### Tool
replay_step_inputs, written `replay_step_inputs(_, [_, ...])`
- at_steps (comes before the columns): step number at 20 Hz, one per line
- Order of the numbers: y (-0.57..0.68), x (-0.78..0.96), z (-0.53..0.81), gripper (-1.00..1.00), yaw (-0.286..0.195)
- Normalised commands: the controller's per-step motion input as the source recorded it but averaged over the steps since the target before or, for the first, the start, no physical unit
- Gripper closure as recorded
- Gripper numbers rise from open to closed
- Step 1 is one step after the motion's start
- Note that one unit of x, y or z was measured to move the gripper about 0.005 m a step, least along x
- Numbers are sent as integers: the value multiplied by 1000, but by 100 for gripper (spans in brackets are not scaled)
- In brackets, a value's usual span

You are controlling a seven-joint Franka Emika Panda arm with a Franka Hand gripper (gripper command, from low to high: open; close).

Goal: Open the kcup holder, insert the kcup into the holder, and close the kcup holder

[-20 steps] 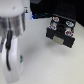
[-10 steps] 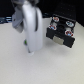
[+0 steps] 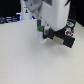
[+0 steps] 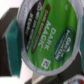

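Kcup held at the tool, just beside the kcup holder.

On the pale bench (image 3: 22, 60), seen in the exterior view, the tool (image 3: 41, 34) is positioned near centre, closed on the kcup (image 3: 40, 31), with the black kcup holder (image 3: 62, 37) just to its right. In the wrist view, the kcup (image 4: 47, 36) is shown clamped (green foil lid facing the camera, printed "DARK MAGIC"), one dark finger (image 4: 12, 47) pressed against its rim.

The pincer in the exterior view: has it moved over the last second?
Yes. The pincer has travelled toward the exterior view's right, closing on the black boxy kcup holder, which stayed put. It carries the small round green kcup.
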Motion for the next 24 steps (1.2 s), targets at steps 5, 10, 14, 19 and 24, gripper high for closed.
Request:
replay_step_inputs(5, [664,-442,133,100,56])
replay_step_inputs(10, [655,-467,96,100,56])
replay_step_inputs(14, [628,-461,6,100,59])
replay_step_inputs(19, [590,-423,-19,100,72])
replay_step_inputs(24, [405,-436,-138,100,93])
